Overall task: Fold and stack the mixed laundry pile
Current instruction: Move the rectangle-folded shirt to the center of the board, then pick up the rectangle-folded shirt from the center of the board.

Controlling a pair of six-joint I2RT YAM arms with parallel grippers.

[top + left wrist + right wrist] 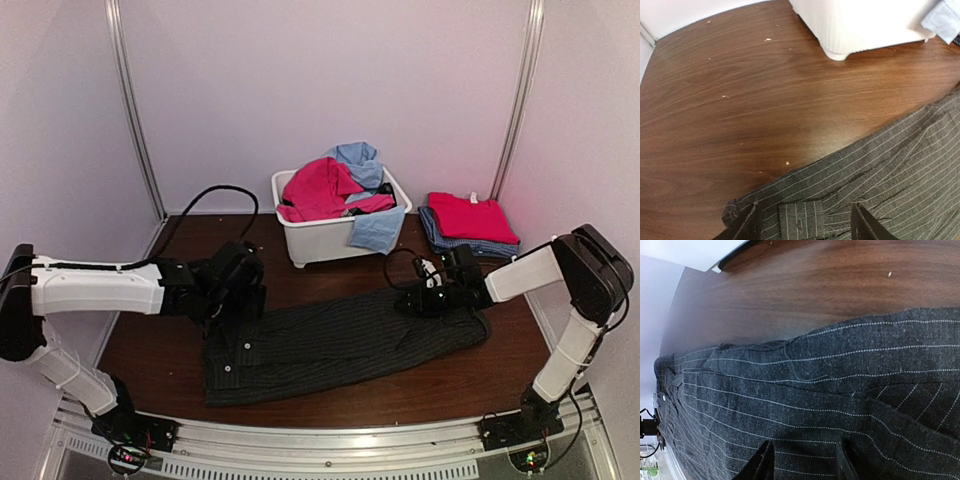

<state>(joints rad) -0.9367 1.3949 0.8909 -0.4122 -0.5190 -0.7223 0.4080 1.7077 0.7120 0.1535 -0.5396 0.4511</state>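
The black pinstriped shirt [340, 345] lies spread flat across the tabletop [150, 350], in front of the white tub [320, 243] holding pink and light blue garments [325, 188]. The left end effector [807, 226] is released, its fingers apart on either side of a cuff [800, 219]. The right end effector [805, 462] sits on the shirt's other end; I cannot tell whether it grasps cloth. A folded red top [472, 215] rests on a checked shirt [450, 243] beside the tub
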